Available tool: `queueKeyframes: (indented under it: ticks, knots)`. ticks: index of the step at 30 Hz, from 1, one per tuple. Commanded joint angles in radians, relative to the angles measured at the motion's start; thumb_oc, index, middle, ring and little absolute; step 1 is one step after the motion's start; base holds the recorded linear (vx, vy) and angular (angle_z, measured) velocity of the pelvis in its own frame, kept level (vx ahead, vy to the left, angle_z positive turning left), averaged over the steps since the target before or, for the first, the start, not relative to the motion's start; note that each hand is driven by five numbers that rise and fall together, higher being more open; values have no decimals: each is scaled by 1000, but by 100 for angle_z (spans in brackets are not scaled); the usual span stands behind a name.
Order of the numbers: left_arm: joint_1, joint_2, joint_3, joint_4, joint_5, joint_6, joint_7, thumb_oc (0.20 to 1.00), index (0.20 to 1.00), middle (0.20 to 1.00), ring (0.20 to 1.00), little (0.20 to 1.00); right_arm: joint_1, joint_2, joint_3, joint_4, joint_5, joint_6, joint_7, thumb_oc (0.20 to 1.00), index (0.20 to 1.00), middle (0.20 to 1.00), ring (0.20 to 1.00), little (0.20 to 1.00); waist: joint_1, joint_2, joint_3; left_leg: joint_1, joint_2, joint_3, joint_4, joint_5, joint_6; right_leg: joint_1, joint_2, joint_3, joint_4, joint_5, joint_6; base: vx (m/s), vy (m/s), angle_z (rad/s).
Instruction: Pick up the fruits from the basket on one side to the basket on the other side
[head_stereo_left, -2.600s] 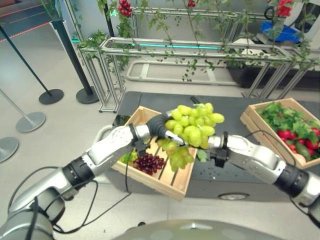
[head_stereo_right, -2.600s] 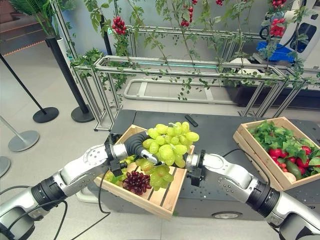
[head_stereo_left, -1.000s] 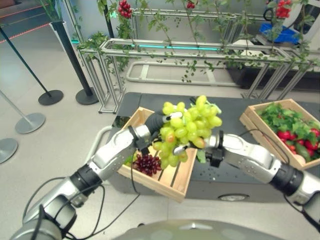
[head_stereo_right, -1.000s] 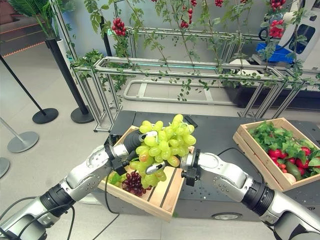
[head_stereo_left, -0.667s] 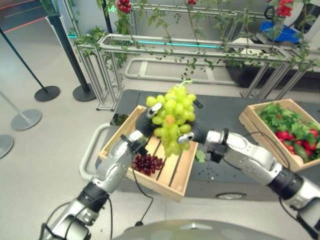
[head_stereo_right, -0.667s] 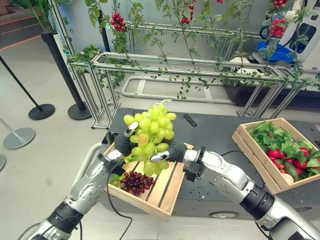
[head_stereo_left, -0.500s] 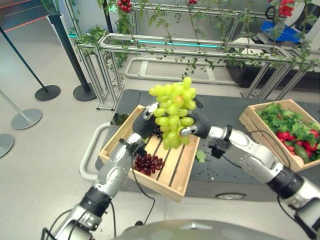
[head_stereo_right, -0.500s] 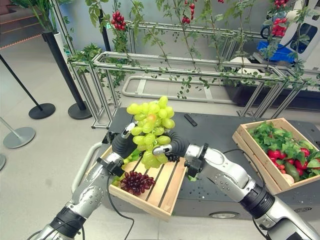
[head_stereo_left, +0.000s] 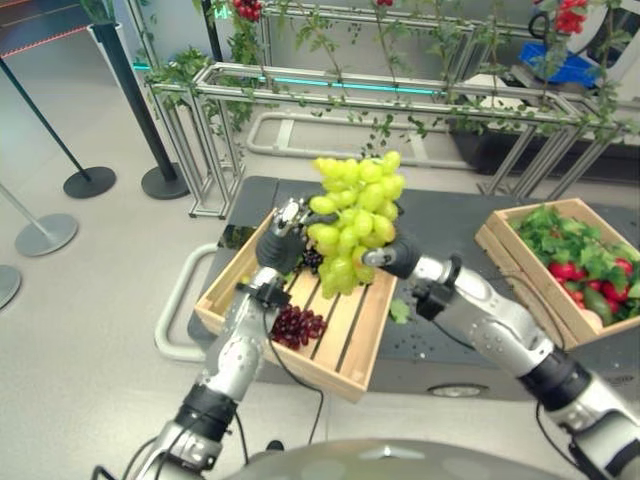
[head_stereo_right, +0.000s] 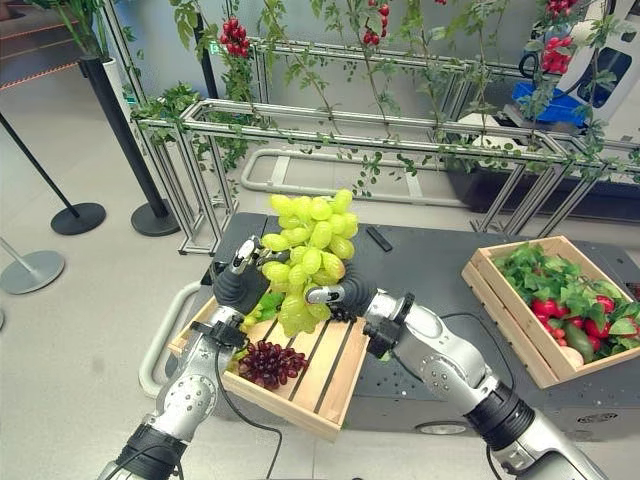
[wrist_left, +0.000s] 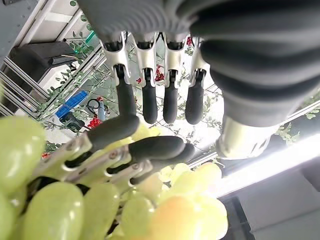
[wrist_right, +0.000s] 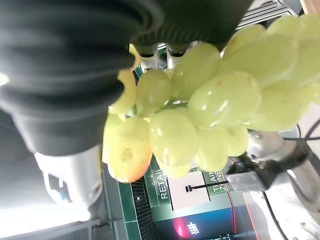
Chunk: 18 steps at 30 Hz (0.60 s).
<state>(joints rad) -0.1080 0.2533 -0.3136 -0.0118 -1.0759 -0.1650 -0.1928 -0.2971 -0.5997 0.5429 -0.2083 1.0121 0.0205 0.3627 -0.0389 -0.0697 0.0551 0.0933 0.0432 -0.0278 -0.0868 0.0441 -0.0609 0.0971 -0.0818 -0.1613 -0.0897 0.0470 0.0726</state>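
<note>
Nearest, the left hand (head_stereo_right: 240, 281) has straight, loose fingers beside the green grape bunch (head_stereo_right: 304, 252), apparently just touching it. The right hand (head_stereo_right: 343, 297) looks curled under the bunch, carrying it upright above the near basket (head_stereo_right: 300, 395). The far basket (head_stereo_right: 487, 290) lies well beyond the right hand's side.

Green grapes (head_stereo_left: 352, 222) now higher above the left crate (head_stereo_left: 352, 345), between both hands.
</note>
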Motion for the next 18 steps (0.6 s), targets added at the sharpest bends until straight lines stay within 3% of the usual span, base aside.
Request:
queueKeyframes:
  ticks: [1, 7, 8, 9, 10, 18]
  knots:
    - [-38, -4, 8, 48, 6, -58, -4, 200, 200, 200, 200, 200, -42, 35, -50, -33, 54, -82, 21, 1000, 1000, 1000, 1000, 1000, 11, -33, -37, -12, -39, -5, 43, -75, 44, -43, -27, 0, 137, -82, 58, 0, 0, 0]
    - [-44, -1, 1, 57, 26, -59, -10, 222, 222, 222, 222, 222, -44, 33, -43, -35, 49, -78, 24, 1000, 1000, 1000, 1000, 1000, 11, -32, -36, -12, -39, -4, 45, -75, 43, -43, -27, -2, 137, -81, 58, 0, 0, 0]
    - [-45, -1, 1, 58, 25, -59, -11, 555, 555, 555, 555, 555, -45, 32, -41, -35, 48, -78, 27, 1000, 1000, 1000, 1000, 1000, 12, -32, -35, -13, -39, -5, 46, -75, 43, -44, -27, -2, 138, -81, 58, 0, 0, 0]
    - [-47, 2, 1, 56, 31, -61, -12, 1000, 1000, 1000, 1000, 1000, -48, 28, -42, -43, 39, -77, 32, 231, 231, 231, 231, 231, 12, -32, -35, -12, -39, -6, 45, -76, 43, -43, -26, -2, 137, -82, 58, 0, 0, 0]
    - [-47, 1, -1, 57, 31, -61, -14, 1000, 1000, 1000, 1000, 1000, -47, 31, -44, -39, 39, -81, 31, 200, 200, 200, 200, 200, 12, -32, -35, -13, -40, -6, 47, -76, 43, -44, -26, -2, 138, -82, 58, 0, 0, 0]
    - [-48, 0, 3, 60, 41, -66, -18, 1000, 1000, 1000, 1000, 1000, -49, 28, -57, -48, 24, -89, 38, 200, 200, 200, 200, 200, 10, -31, -34, -13, -40, -4, 49, -78, 44, -44, -28, 0, 139, -83, 59, 0, 0, 0]
